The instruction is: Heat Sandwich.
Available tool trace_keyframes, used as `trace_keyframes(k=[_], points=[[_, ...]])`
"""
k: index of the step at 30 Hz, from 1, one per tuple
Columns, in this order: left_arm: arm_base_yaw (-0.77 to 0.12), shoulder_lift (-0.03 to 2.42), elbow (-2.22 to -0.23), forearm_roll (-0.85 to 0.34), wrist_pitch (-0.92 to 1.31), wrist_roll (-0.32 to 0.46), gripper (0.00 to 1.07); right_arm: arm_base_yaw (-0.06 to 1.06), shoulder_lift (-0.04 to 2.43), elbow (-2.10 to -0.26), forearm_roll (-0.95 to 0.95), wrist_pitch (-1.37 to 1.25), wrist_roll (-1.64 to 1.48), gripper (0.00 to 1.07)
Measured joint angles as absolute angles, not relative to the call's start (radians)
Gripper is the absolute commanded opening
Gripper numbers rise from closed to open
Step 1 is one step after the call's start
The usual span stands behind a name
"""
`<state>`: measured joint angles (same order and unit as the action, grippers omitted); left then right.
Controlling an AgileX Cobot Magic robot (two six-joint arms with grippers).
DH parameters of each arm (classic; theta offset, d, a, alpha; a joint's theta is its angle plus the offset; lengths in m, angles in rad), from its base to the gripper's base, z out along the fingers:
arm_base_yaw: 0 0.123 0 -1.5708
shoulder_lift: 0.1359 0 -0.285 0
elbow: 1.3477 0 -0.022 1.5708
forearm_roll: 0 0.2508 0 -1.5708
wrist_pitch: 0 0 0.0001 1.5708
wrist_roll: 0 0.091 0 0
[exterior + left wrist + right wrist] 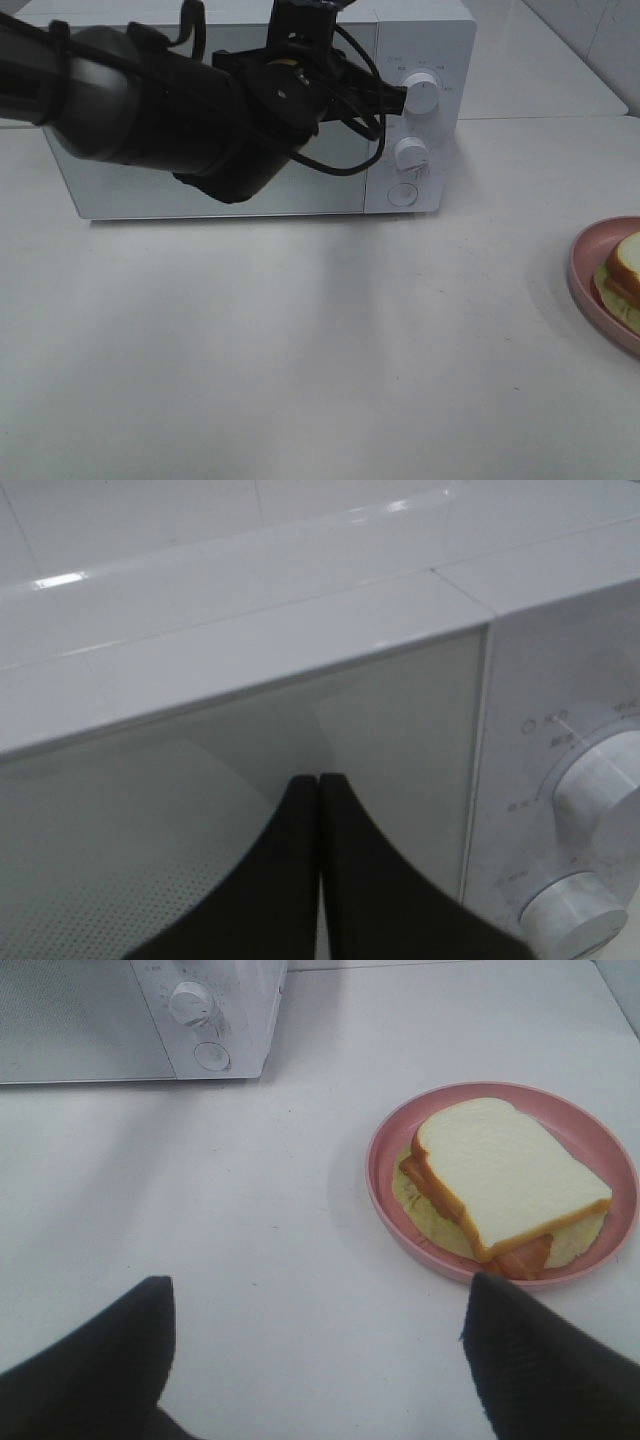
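Sandwich sits on a round pink plate at the right edge of the white tabletop, half cut off in the high view. Square white bread, tan crust, red and yellowish filling poking out. Left gripper has its dark fingers pressed together right at the glossy microwave door, and the arm hides most of the door. Right gripper is spread wide, holding nothing, near the plate.

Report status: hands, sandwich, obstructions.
Left hand shut at microwave door. Right hand open, empty. Sandwich on pink plate, outside. Door closed.
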<state>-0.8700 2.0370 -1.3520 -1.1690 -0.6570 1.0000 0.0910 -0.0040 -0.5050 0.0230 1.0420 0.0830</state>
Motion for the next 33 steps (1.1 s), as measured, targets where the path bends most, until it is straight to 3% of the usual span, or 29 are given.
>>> trace_keyframes(k=[6,13,16,23,26,27,28,29,31,32,33], points=[[-0.854,1.974,-1.354,-1.19,-0.526,1.041,0.0,0.091,-0.004,-0.505,0.023,1.042,0.083,0.76],[-0.854,1.914,-1.354,-1.18,-0.205,1.053,0.0,0.091,-0.004,-0.505,0.023,1.042,0.083,0.76],[-0.854,1.886,-1.354,-1.111,0.043,1.054,0.0,0.091,-0.004,-0.505,0.023,1.042,0.083,0.76],[-0.854,1.836,-1.354,-0.955,0.325,1.03,0.02,0.091,-0.004,-0.505,0.023,1.042,0.083,0.76],[-0.854,1.803,-1.354,-0.793,0.456,0.892,0.21,0.091,-0.004,-0.505,0.023,1.042,0.083,0.76],[-0.854,1.803,-1.354,-0.793,0.456,0.892,0.21,0.091,-0.004,-0.505,0.023,1.042,0.083,0.76],[-0.854,1.795,-1.354,-0.737,0.48,0.838,0.28,0.091,-0.004,-0.505,0.023,1.042,0.083,0.76],[-0.854,1.771,-1.354,-0.613,0.54,0.713,0.42,0.091,-0.004,-0.505,0.023,1.042,0.083,0.76],[-0.854,1.75,-1.354,-0.494,0.596,0.587,0.57,0.091,-0.004,-0.505,0.023,1.042,0.083,0.76],[-0.854,1.75,-1.354,-0.494,0.596,0.587,0.57,0.091,-0.004,-0.505,0.023,1.042,0.083,0.76],[-0.854,1.739,-1.354,-0.44,0.63,0.531,0.63,0.091,-0.004,-0.505,0.023,1.042,0.083,0.76]])
